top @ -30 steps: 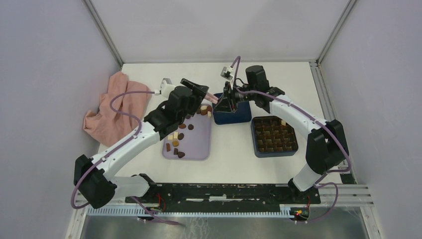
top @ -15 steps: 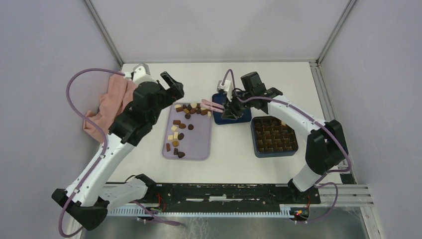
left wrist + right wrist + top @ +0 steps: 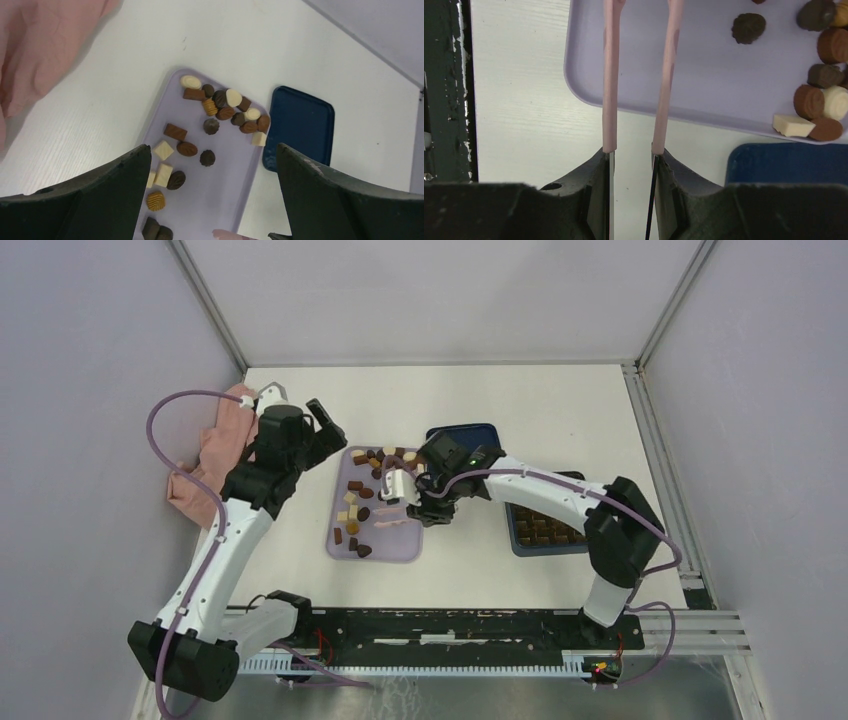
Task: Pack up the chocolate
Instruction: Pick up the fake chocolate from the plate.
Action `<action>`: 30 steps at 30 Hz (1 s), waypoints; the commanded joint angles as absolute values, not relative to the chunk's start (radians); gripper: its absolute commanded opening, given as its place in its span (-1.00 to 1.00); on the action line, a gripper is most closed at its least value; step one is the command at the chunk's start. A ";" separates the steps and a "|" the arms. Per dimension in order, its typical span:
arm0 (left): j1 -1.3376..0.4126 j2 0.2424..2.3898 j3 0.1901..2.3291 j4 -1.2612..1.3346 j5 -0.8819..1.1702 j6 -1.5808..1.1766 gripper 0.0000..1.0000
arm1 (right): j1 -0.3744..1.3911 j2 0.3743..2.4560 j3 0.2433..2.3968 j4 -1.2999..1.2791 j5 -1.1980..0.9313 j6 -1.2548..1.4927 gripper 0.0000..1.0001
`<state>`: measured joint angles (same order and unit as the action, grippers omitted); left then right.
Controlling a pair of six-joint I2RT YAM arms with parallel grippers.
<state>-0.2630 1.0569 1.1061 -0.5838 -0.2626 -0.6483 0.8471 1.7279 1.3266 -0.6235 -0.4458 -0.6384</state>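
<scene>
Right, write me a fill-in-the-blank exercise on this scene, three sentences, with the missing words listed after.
1. The loose chocolate lies on a flat tray whose colour is ____.
2. The right gripper holds a pair of long ____ tongs reaching over the tray's near edge.
3. The crumpled cloth at the table's left is ____ in colour.

Missing words: lilac; pink; pink

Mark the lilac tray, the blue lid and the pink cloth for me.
lilac tray (image 3: pixel 227 165): left wrist view, bare floor of the tray right of the chocolates.
blue lid (image 3: pixel 300 127): left wrist view, middle of its flat top.
pink cloth (image 3: pixel 205 472): top external view, middle of the crumpled fabric.
</scene>
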 commanded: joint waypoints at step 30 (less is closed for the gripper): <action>-0.255 0.907 0.948 -0.624 -0.440 -0.652 1.00 | 1.064 2.027 1.582 -0.750 -0.167 -0.695 -0.20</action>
